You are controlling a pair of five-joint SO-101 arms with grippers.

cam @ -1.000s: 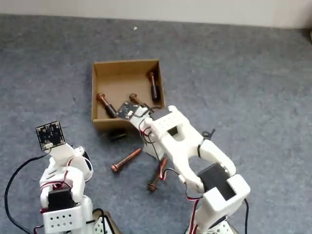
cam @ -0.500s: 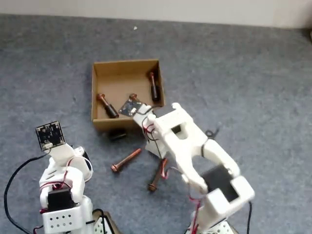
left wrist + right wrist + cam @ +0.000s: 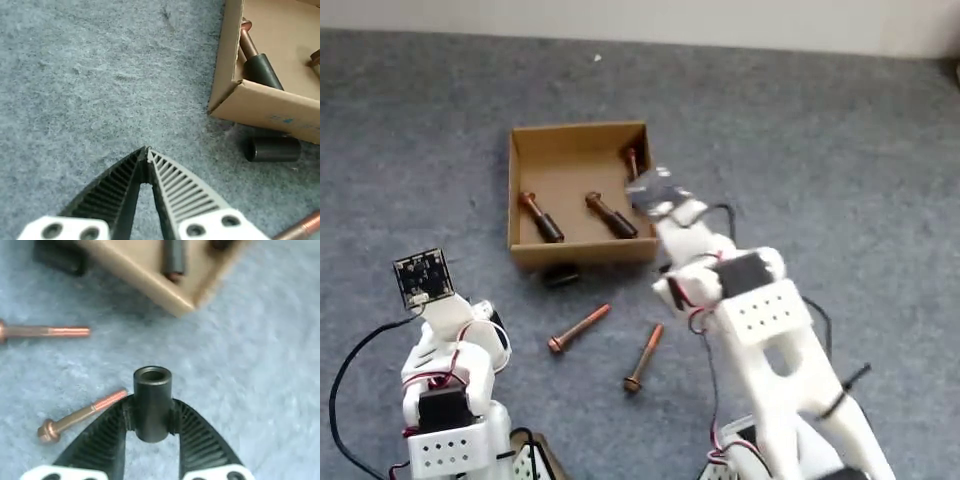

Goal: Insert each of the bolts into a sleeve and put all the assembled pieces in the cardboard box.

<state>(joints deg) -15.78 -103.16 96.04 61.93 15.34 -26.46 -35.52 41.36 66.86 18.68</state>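
Right pincer (image 3: 151, 408) narrowly clamps a matte black hollow cylindrical sleeve (image 3: 151, 390) above the fuzzy grey carpet (image 3: 260, 365), near a threaded copper bolt (image 3: 80, 415) and the brown cardboard box (image 3: 145, 280). Left pincer (image 3: 146, 154) pressed closed, empty.

Where my view falls short
From above, my right arm (image 3: 665, 205) is blurred at its tip and half covers one assembled piece (image 3: 631, 158). At my right wrist, the sleeve (image 3: 151, 390) sinks its lower end between the fingers of my right pincer (image 3: 151, 407), a bolt (image 3: 47, 331) runs off the edge, and the loose sleeve (image 3: 55, 257) is a blurred, cropped smudge. At my left wrist, a copper shank (image 3: 302, 227) is too cropped to tell whose it is.
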